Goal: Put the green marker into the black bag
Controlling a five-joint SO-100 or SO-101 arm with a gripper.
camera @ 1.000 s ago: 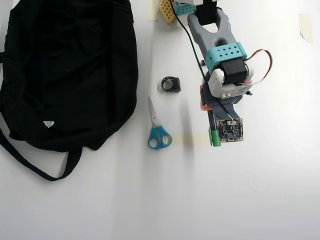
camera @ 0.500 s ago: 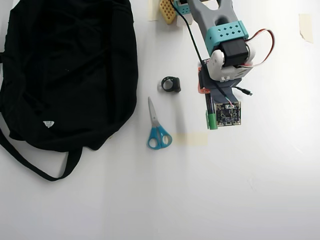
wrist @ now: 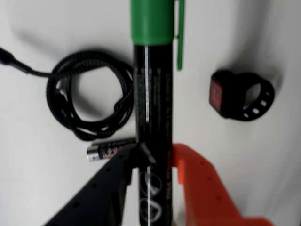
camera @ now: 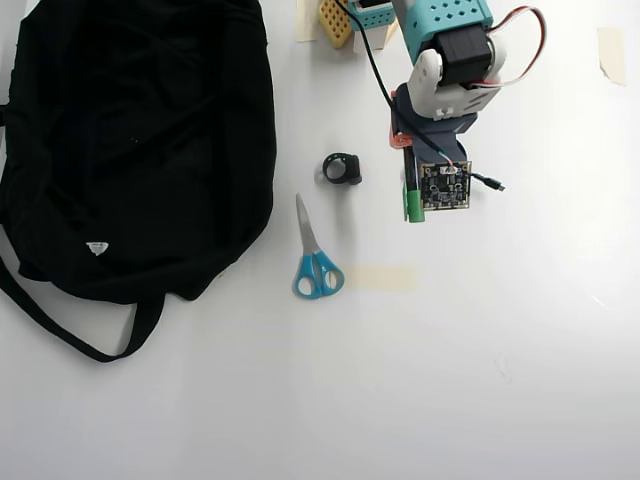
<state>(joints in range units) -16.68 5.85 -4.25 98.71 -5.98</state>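
The green marker [wrist: 153,94] has a black barrel with white print and a green cap; it runs up the middle of the wrist view. My gripper [wrist: 153,157] is shut on its barrel, one black finger on the left and one orange finger [wrist: 197,188] on the right. In the overhead view the gripper [camera: 408,160] holds the marker [camera: 413,205] above the table at the upper right, green cap toward the bottom of the picture. The black bag [camera: 130,140] lies far off at the left, with its strap [camera: 70,335] trailing below it and a white tag [camera: 97,247].
A coiled black cable [wrist: 89,101] and a small battery [wrist: 106,150] lie on the table below the marker. A black ring-shaped object [camera: 342,168] and blue-handled scissors [camera: 315,255] lie between the arm and the bag. A tape strip [camera: 385,277] marks the table.
The arm has drawn back toward the top of the overhead view, carrying the marker with it off the tape strip and slightly left.
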